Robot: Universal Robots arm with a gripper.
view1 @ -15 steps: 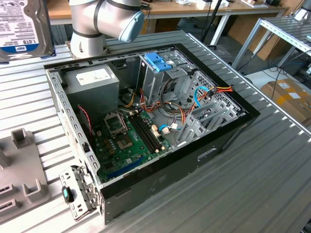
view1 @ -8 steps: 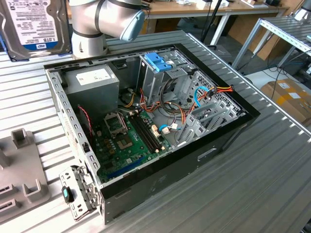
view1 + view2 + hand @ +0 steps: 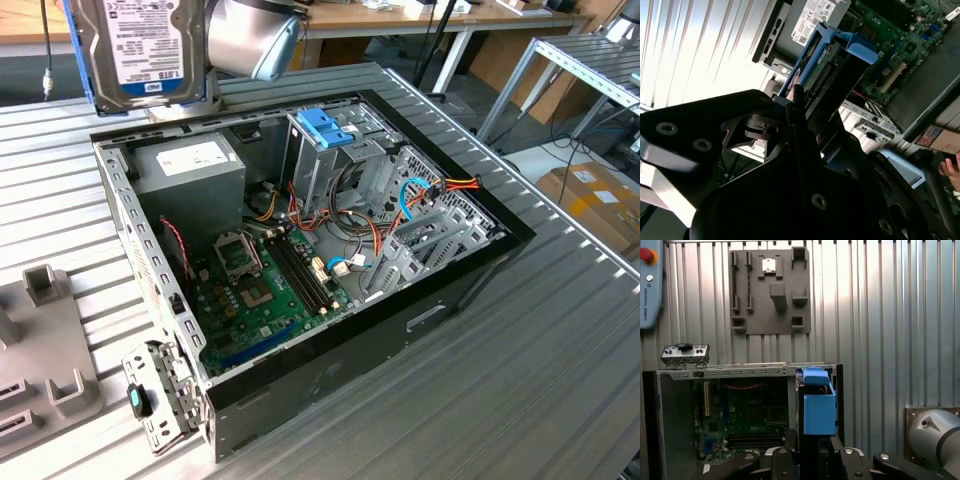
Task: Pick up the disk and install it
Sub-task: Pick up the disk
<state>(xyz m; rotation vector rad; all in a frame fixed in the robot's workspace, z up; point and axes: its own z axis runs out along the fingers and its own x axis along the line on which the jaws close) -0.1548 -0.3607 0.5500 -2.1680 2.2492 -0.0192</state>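
The disk (image 3: 135, 50) hangs in the air above the back corner of the open computer case (image 3: 470, 290), at the exterior view's upper left. Its white label faces the camera and blue rails run along its sides. The first wrist view looks along the disk (image 3: 818, 410) edge-on, with a blue rail toward the lens. There my gripper (image 3: 812, 447) is shut on the disk's near end. In the second wrist view the black gripper (image 3: 797, 100) clamps the disk (image 3: 840, 55) above the case.
Inside the case sit a grey power-supply box (image 3: 190, 165), a metal drive cage topped by a blue bracket (image 3: 325, 128), the green motherboard (image 3: 265, 290) and loose cables. A grey fixture plate (image 3: 40, 350) lies beside the case. A person's hand (image 3: 952, 172) shows at an edge.
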